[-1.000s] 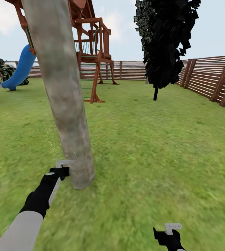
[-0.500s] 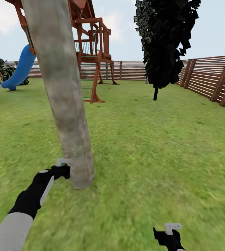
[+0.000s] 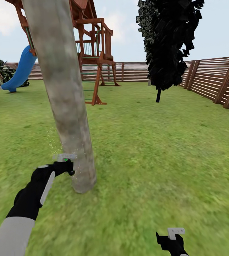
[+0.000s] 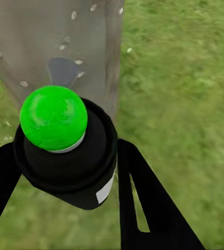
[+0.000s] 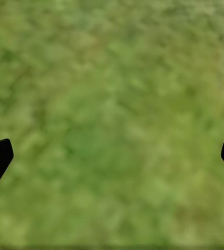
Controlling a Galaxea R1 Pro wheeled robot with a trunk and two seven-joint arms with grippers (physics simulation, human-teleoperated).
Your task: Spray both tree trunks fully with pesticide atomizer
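Atomizer (image 4: pixel 65 148) clamped between left fingers (image 4: pixel 148 203); beside trunk (image 3: pixel 66 106)

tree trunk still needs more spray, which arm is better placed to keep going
Left. The left gripper is shut on the atomizer, its green top aimed at the speckled tree trunk close in front. The right gripper hangs open over bare grass, holding nothing, well off to the side.
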